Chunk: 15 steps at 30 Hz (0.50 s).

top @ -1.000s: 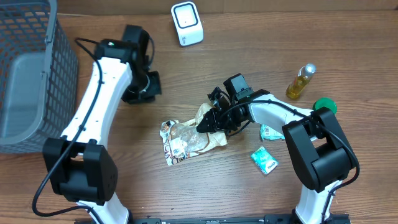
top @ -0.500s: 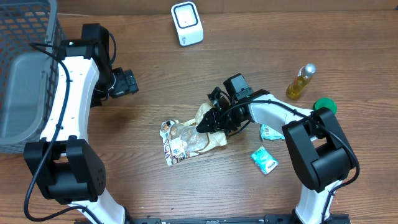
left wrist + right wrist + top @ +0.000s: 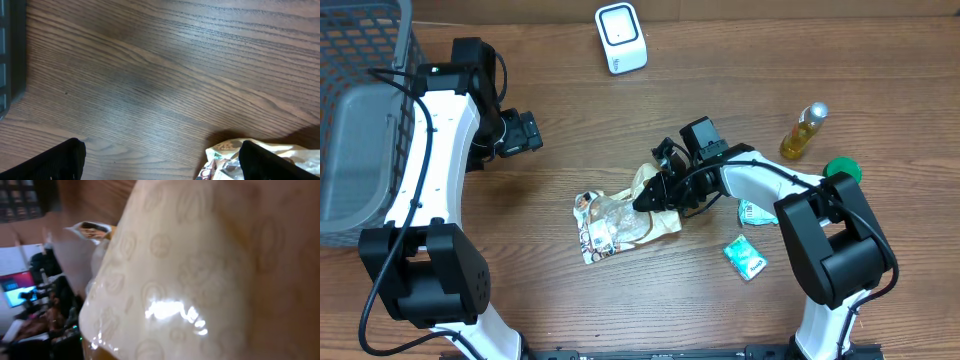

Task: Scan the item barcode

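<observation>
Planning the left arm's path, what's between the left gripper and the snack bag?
Only bare wooden table between left gripper and snack bag; the overhead and left wrist views both show it.

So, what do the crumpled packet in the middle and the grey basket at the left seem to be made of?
The packet: probably thin glossy plastic film; it is creased, partly see-through, and throws a bright glare in the right wrist view. The basket: likely moulded grey plastic, matte, judging by its regular open grid walls.
</observation>
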Each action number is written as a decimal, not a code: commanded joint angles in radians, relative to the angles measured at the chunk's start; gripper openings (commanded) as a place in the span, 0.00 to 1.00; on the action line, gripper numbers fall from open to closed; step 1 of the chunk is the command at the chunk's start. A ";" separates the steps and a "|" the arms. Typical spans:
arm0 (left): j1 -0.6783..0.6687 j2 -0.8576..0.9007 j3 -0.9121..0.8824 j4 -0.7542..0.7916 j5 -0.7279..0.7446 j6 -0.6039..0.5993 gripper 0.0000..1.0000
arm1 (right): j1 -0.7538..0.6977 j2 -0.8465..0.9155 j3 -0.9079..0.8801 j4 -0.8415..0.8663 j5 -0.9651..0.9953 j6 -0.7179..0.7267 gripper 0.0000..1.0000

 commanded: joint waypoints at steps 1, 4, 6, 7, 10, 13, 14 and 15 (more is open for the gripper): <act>-0.001 0.006 0.018 0.001 -0.012 0.007 0.99 | -0.034 -0.009 0.051 0.006 -0.166 -0.022 0.28; -0.001 0.006 0.018 0.001 -0.012 0.007 0.99 | -0.065 -0.055 0.066 0.006 -0.264 -0.035 0.28; -0.001 0.006 0.018 0.002 -0.012 0.007 1.00 | -0.086 -0.096 0.066 0.000 -0.298 -0.039 0.28; -0.001 0.006 0.018 0.002 -0.012 0.007 1.00 | -0.095 -0.117 0.066 -0.011 -0.303 -0.051 0.28; -0.001 0.006 0.018 0.002 -0.012 0.007 1.00 | -0.124 -0.198 0.066 -0.067 -0.305 -0.095 0.28; -0.001 0.006 0.018 0.002 -0.012 0.007 1.00 | -0.163 -0.297 0.066 -0.148 -0.309 -0.137 0.27; -0.001 0.006 0.018 0.002 -0.012 0.007 1.00 | -0.171 -0.317 0.066 -0.167 -0.309 -0.138 0.27; -0.001 0.006 0.018 0.002 -0.012 0.007 0.99 | -0.179 -0.332 0.066 -0.181 -0.309 -0.140 0.26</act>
